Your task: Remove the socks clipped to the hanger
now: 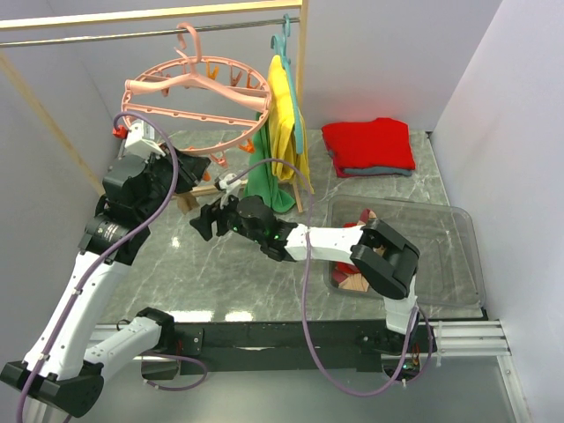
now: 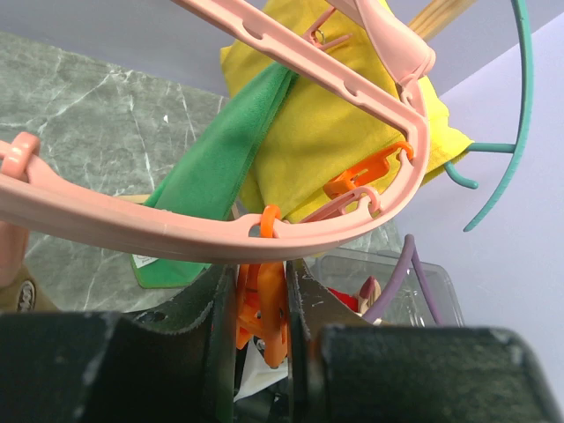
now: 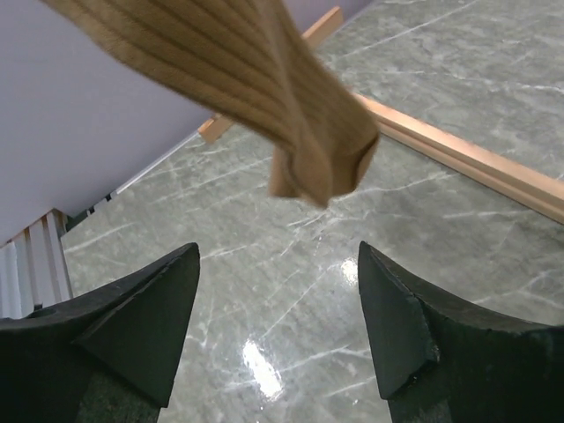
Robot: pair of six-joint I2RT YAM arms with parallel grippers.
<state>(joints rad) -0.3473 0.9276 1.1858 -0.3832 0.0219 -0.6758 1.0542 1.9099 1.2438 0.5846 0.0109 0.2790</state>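
One orange plastic clip on the round salmon-pink plastic hanger ring sits clamped in my left pincer. Just below, a tan ribbed sock dangles above my right pincer, which is spread apart. It looks soft and light, so I'd pinch its bunched end.

— What's up by that wooden rail along the top?
— A teal hanger, upper middle, with a yellow cloth hanging against it and a green cloth just below.
— And on the marble table?
— A folded red garment at upper right, perhaps lying on something grey. Below it, at lower right, a clear bin.
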